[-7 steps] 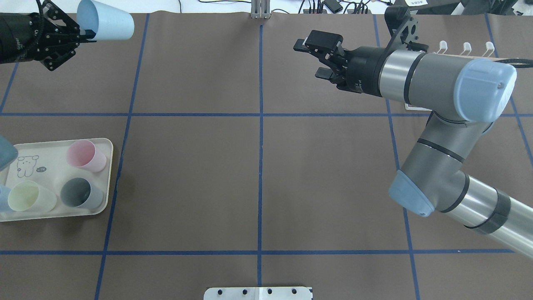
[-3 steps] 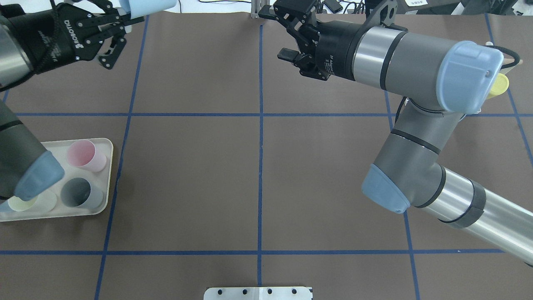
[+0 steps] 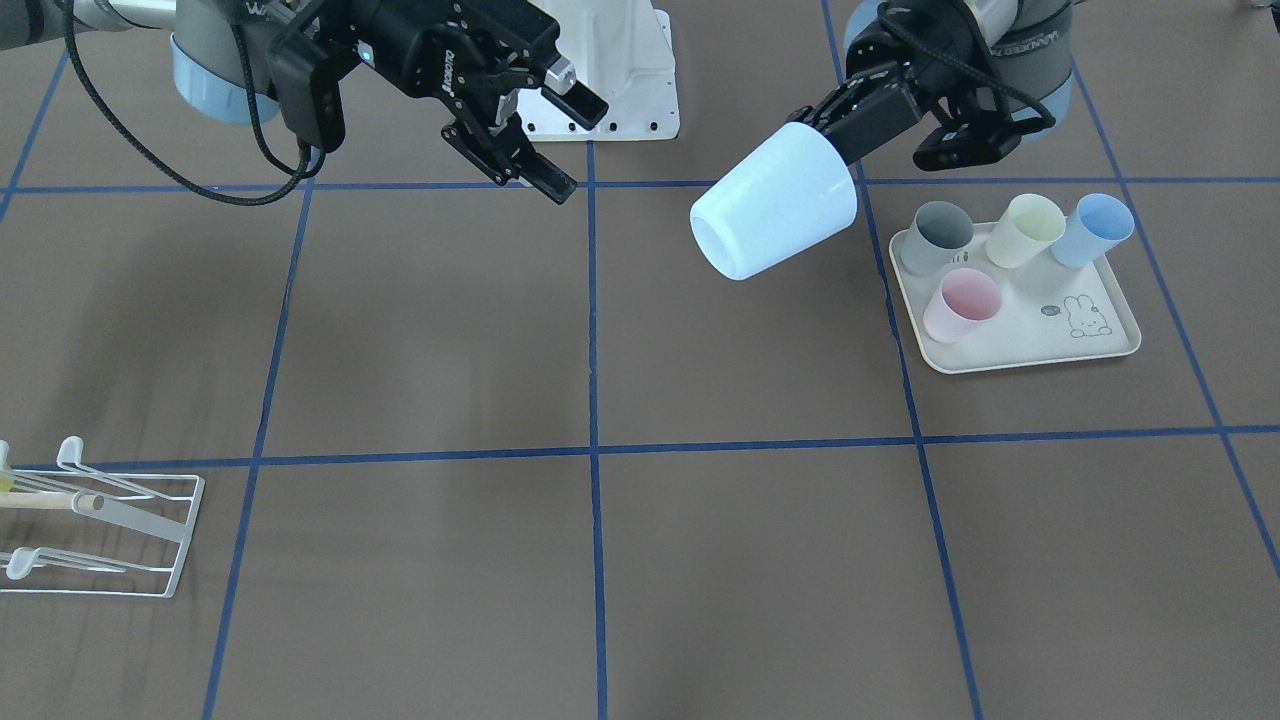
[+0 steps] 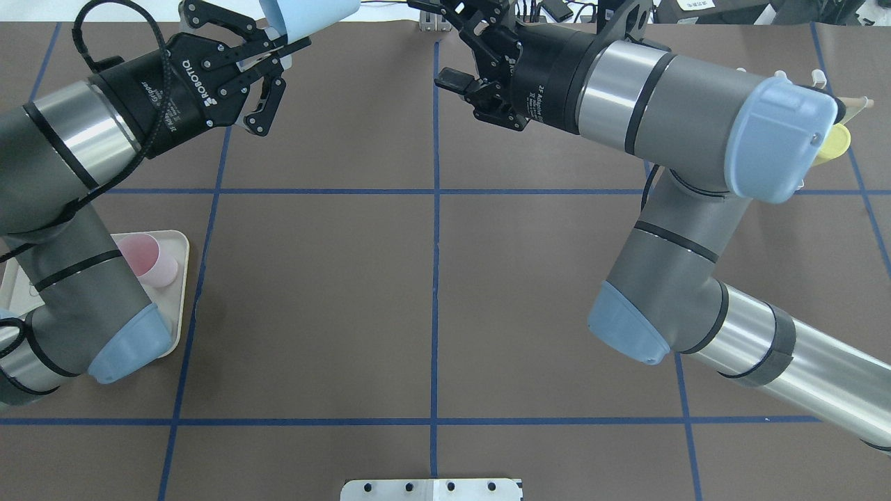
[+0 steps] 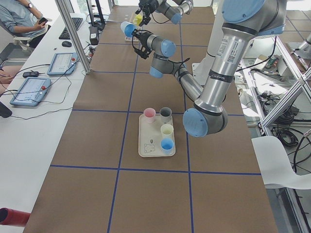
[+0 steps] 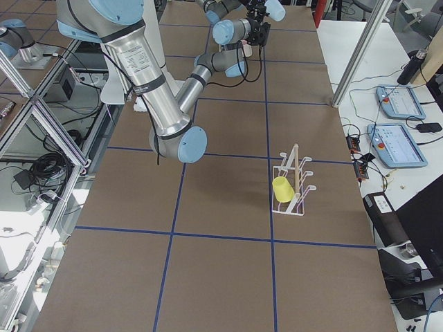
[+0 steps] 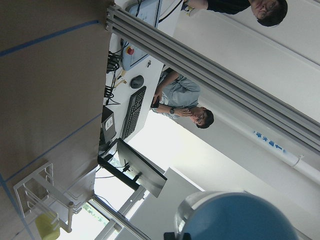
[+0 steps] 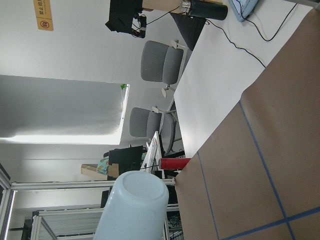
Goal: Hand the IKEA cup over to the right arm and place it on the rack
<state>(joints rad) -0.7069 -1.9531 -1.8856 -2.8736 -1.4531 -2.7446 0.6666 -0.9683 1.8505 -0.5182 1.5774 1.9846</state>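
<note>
Clamped by the rim in the left end effector (image 3: 836, 126): a pale blue plastic cup (image 3: 775, 200), tilted in the air, bottom turned toward the right end effector (image 3: 570, 148), spread wide, holding nothing, well apart. Below, a brown paper-covered desk (image 3: 420, 330) gridded with blue tape. At one end, a cream rabbit-print tray (image 3: 1030, 345) with four small pastel cups (image 3: 960, 305); at the other, a white wire rack (image 3: 150, 522) carrying a yellow cup (image 6: 282, 188). Alongside, a white side desk (image 5: 29, 121) with a keyboard (image 5: 68, 26) and a seated person (image 5: 22, 19).

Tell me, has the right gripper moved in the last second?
Yes. In the overhead view, the right gripper has shifted left and toward the far edge, reaching the centre blue line.
</note>
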